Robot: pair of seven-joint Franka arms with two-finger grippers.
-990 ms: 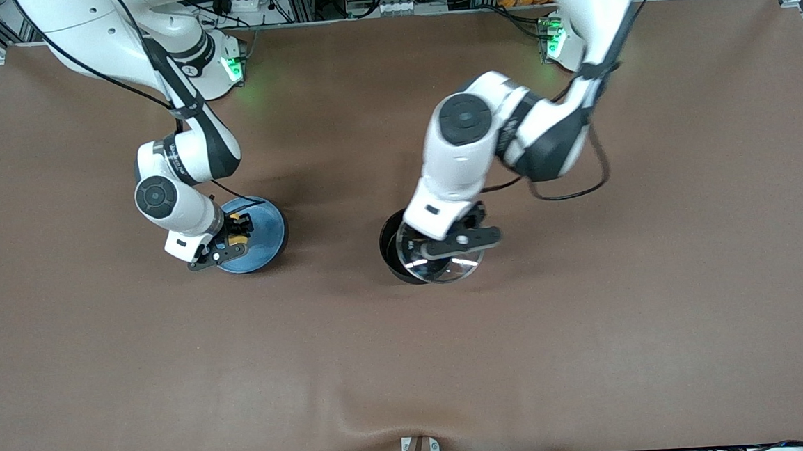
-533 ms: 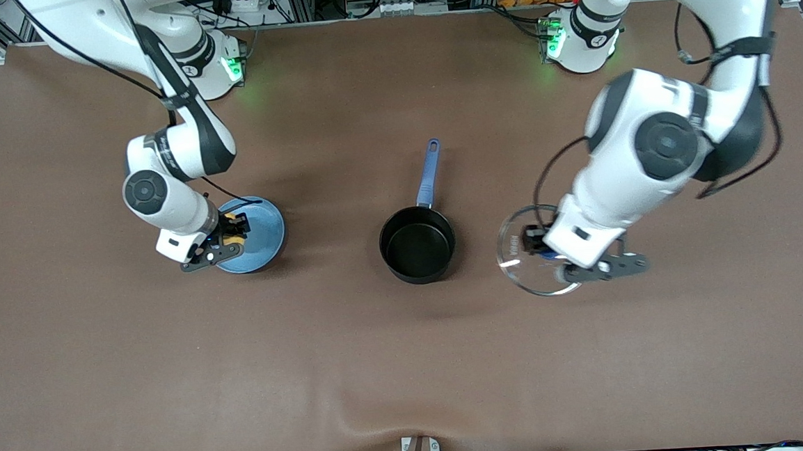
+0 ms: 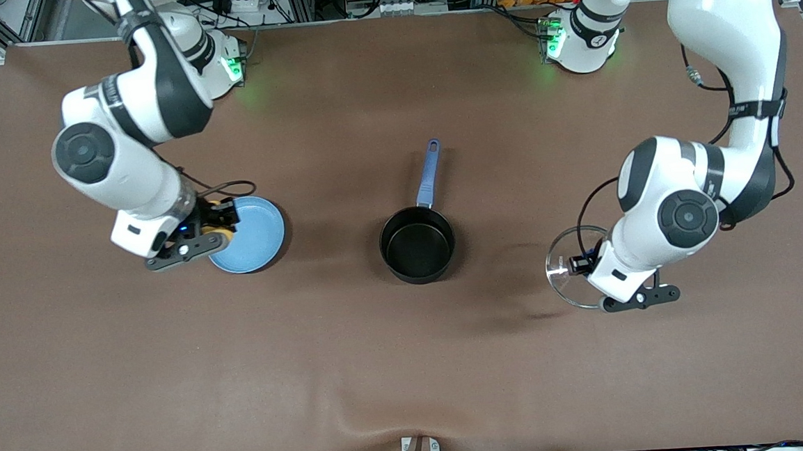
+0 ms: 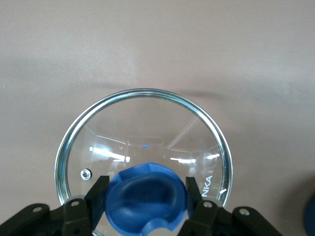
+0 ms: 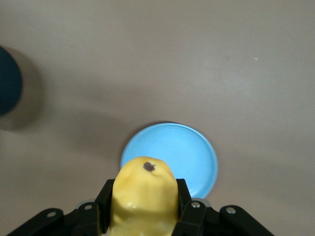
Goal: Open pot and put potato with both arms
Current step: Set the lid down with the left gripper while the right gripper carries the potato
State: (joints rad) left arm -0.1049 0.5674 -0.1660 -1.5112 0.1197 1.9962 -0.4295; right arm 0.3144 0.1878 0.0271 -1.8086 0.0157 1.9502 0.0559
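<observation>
A wide brown cloth-covered table (image 3: pixel 410 364) fills the scene, with broad bare stretches between the objects and along the edge nearest the front camera.

Near the middle sits the small round black saucepan (image 3: pixel 417 245), uncovered, standing upright. Its long straight blue handle (image 3: pixel 428 173) points away from the front camera, toward the robot bases.

Toward the left arm's end, well apart from the saucepan, the left gripper (image 3: pixel 583 262) is clamped on the blue knob (image 4: pixel 146 198) of the clear glass lid with a metal rim (image 3: pixel 563 271), holding it over bare table.

Toward the right arm's end, the right gripper (image 3: pixel 214 223) grips the small oval yellow-orange potato (image 5: pixel 142 195), raised over the edge of a flat round light-blue plate (image 3: pixel 252 236). The plate lies beside the saucepan with open cloth between them.

Metal framing and cables line the table's edge by the green-lit bases.
</observation>
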